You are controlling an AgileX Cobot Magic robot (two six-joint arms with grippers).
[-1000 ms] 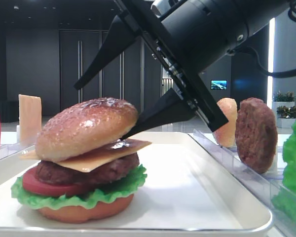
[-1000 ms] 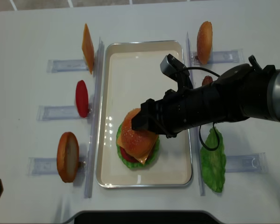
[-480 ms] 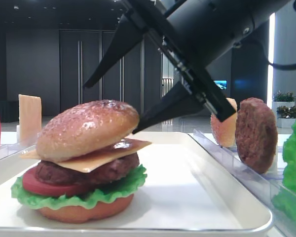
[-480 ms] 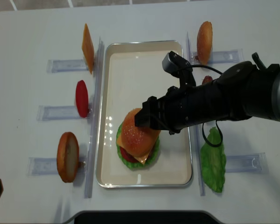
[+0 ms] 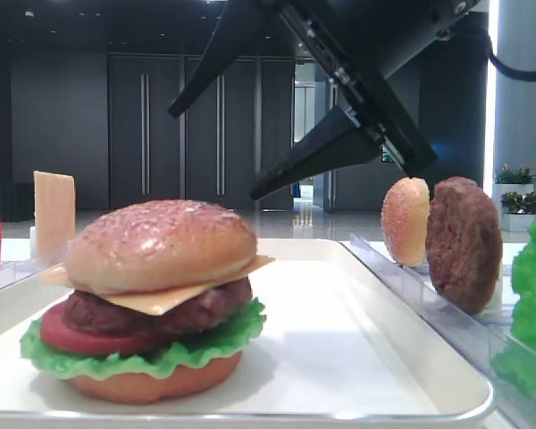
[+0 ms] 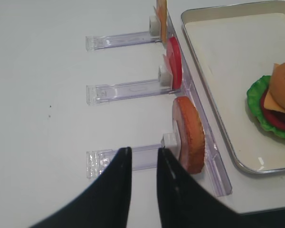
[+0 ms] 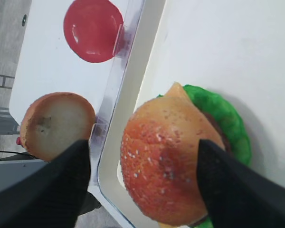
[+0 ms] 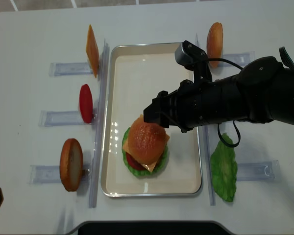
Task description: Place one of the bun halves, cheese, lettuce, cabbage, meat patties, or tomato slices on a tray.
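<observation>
A stacked burger stands on the white tray (image 8: 137, 73), front left. The domed speckled bun top (image 5: 161, 246) (image 8: 146, 138) lies level on a cheese slice (image 5: 188, 290), a patty, a tomato slice and lettuce (image 5: 205, 344). My right gripper (image 5: 212, 155) (image 8: 152, 110) hangs open above and just behind the bun, touching nothing. In the right wrist view its black fingers (image 7: 61, 180) stand apart on either side of the bun (image 7: 166, 156). My left gripper (image 6: 142, 151) hovers over the table left of the tray, jaws a narrow gap apart, empty.
Clear racks flank the tray. On the left stand a cheese slice (image 8: 92, 49), a tomato slice (image 8: 85, 103) and a paler bun half (image 8: 71, 164). On the right are another bun half (image 8: 214, 36), a patty (image 5: 464, 241) and a lettuce leaf (image 8: 223, 169).
My right gripper has lifted up and back off the bun top, jaws staying wide. The bun top, tilted before, now lies level on the stack.
</observation>
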